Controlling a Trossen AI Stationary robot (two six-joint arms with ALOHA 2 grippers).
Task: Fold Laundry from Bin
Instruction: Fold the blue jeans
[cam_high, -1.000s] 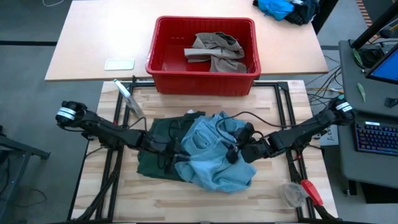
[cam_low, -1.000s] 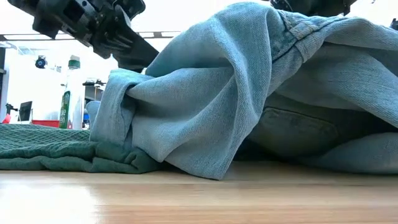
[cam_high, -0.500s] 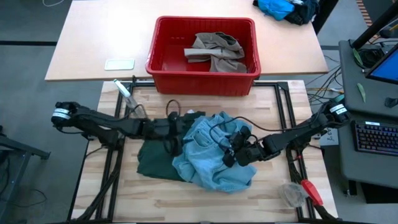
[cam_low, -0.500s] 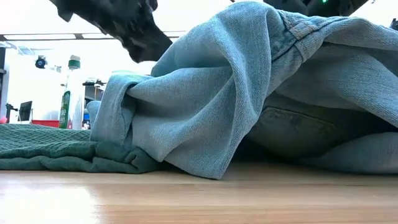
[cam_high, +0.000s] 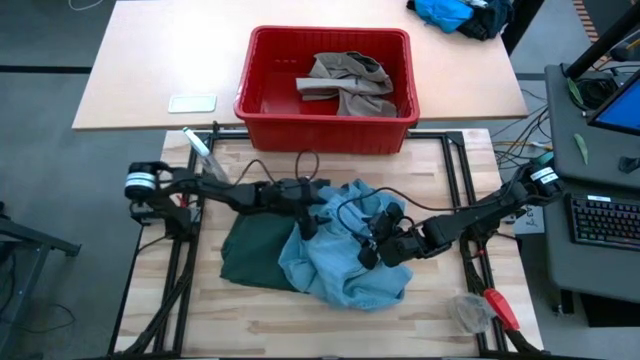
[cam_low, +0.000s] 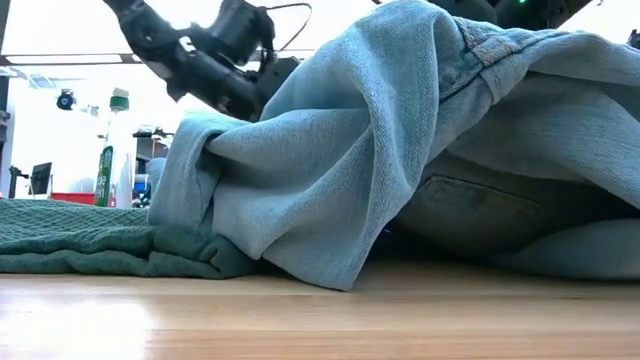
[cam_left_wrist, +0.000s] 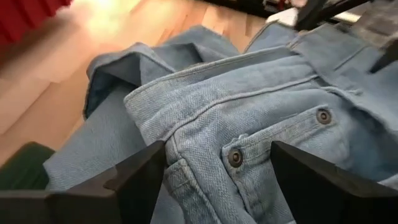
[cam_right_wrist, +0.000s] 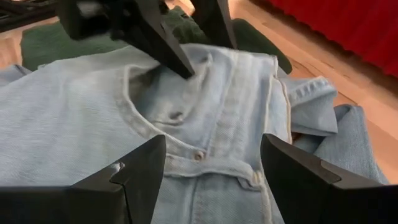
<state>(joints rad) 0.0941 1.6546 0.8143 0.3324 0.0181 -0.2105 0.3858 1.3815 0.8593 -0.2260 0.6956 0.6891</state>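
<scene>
Your jaws are spread on both grippers, left gripper (cam_high: 308, 212) and right gripper (cam_high: 372, 243), over the denim trousers (cam_high: 345, 262), gripping nothing.

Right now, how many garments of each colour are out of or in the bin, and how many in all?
Light blue denim trousers, heaped on the wooden table: 1
Dark green shorts, partly under the trousers: 1
Khaki-taupe piece, in the red bin: 1
Total: 3 garments. The bright blue cloth heap at the far corner is not counted.
</scene>
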